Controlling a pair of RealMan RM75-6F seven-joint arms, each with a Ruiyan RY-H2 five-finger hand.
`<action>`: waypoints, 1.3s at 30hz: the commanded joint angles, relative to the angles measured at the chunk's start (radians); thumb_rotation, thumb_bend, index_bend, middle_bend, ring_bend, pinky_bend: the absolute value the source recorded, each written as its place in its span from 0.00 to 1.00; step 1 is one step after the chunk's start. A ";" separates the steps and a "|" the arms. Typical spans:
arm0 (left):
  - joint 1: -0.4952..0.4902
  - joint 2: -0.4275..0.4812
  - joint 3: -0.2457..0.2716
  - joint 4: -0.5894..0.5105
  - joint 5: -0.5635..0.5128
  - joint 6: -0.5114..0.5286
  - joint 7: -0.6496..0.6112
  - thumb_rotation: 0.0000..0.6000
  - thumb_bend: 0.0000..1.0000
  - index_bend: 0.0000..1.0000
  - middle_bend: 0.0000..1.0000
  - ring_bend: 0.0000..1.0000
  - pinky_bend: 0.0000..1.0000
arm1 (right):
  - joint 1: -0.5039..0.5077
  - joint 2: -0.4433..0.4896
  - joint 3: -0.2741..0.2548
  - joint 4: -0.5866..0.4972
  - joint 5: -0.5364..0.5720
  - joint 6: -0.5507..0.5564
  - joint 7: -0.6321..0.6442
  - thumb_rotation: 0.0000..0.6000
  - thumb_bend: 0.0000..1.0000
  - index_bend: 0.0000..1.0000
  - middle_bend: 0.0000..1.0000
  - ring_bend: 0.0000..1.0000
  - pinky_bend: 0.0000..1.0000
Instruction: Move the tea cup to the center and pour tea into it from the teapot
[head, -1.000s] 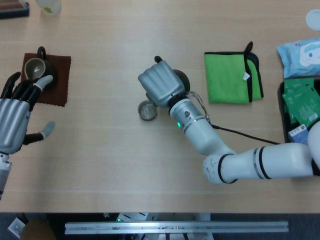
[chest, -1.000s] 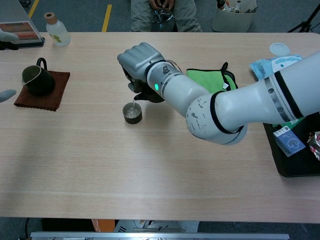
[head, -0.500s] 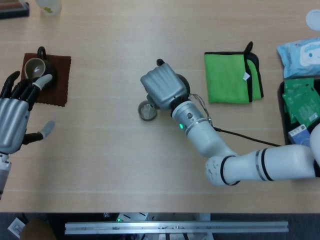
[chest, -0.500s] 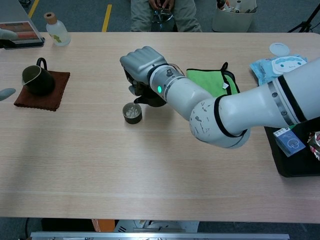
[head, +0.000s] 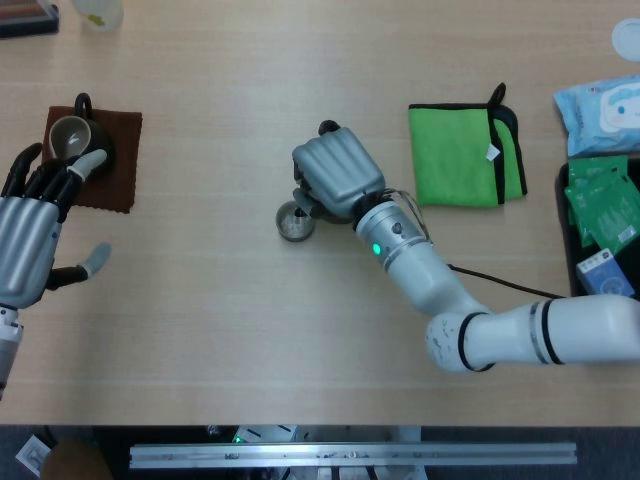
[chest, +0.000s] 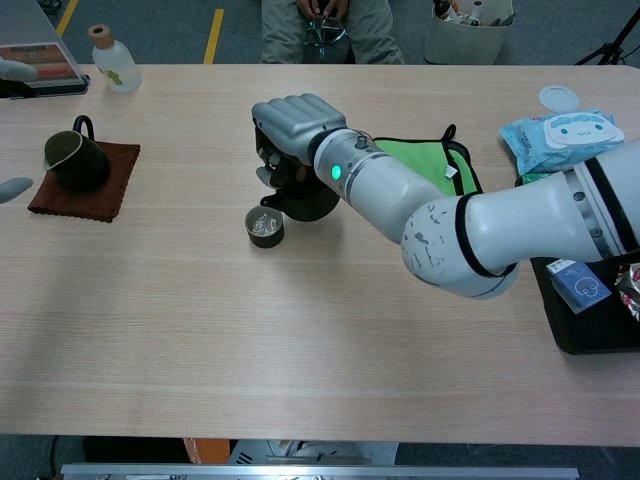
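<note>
The right hand (chest: 300, 125) gripped the teapot (chest: 300, 200) just right of the cup (chest: 265, 226) at table (chest: 300, 350) centre; the cup held liquid, so pouring seemed nearly done. The left hand (head: 35, 235) stayed open, far left. Bare table lay near; a green cloth (head: 465, 155) lay right.

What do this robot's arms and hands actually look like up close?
The right hand has a ribbed silver-grey back. Its wrist is a metallic cylinder with a small green light, leading to a glossy white arm with black joint bands and a thin black cable. The left hand is silver-grey with black fingers and pale grey fingertips.
</note>
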 joint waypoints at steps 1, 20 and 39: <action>-0.001 0.001 -0.001 -0.001 0.000 -0.001 -0.001 1.00 0.25 0.10 0.20 0.17 0.07 | -0.026 0.025 0.008 -0.025 -0.019 -0.008 0.039 1.00 0.39 0.98 0.95 0.91 0.23; -0.024 -0.022 -0.004 0.013 -0.012 -0.041 0.016 1.00 0.25 0.10 0.20 0.17 0.07 | -0.253 0.291 -0.110 -0.255 -0.275 -0.039 0.313 1.00 0.39 0.98 0.94 0.89 0.22; -0.042 -0.051 -0.010 0.031 -0.033 -0.061 0.041 1.00 0.25 0.10 0.20 0.17 0.07 | -0.471 0.398 -0.266 -0.268 -0.590 0.063 0.493 1.00 0.39 0.97 0.93 0.86 0.21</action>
